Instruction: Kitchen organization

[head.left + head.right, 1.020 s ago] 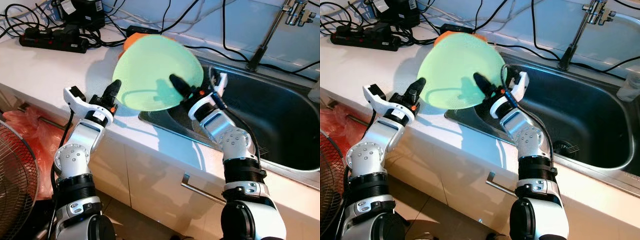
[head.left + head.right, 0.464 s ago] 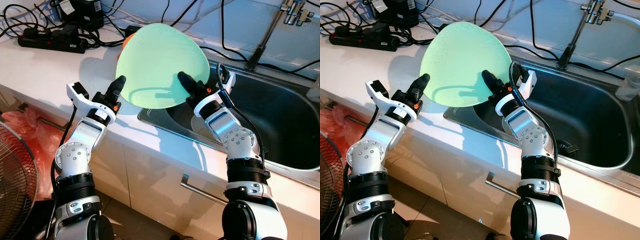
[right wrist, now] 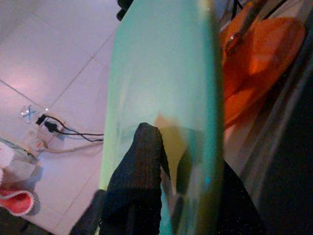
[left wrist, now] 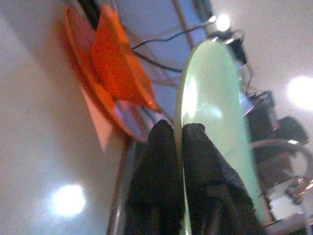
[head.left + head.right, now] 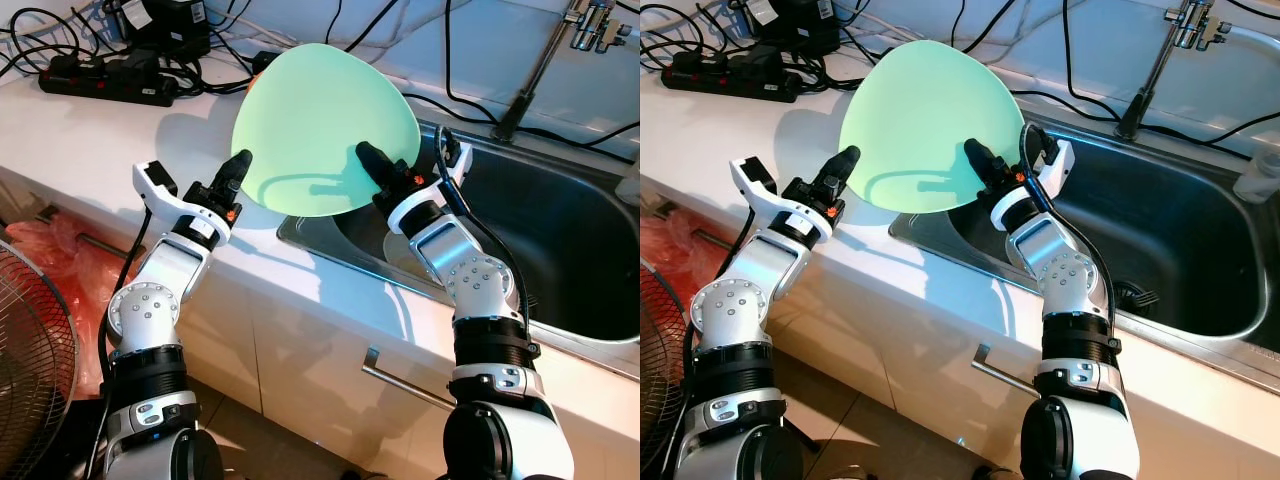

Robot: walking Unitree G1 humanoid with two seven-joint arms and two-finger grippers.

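A: any readable text, labels, brands or numbers?

B: none. Green plate (image 5: 322,130) is blank on the face toward the head camera. Power strip (image 5: 105,80) at 11 o'clock has no legible marking, too small. Black box (image 5: 168,22) behind it, at 12 o'clock from the strip, carries a white tag (image 5: 138,13), print not resolvable.

A: wrist cams?

B: blurred. Nothing legible on the plate rim or the orange dish (image 4: 105,83).

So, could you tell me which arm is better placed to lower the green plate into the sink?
Probably the right gripper: it pinches the green plate on the sink side, while the left gripper is over the counter.
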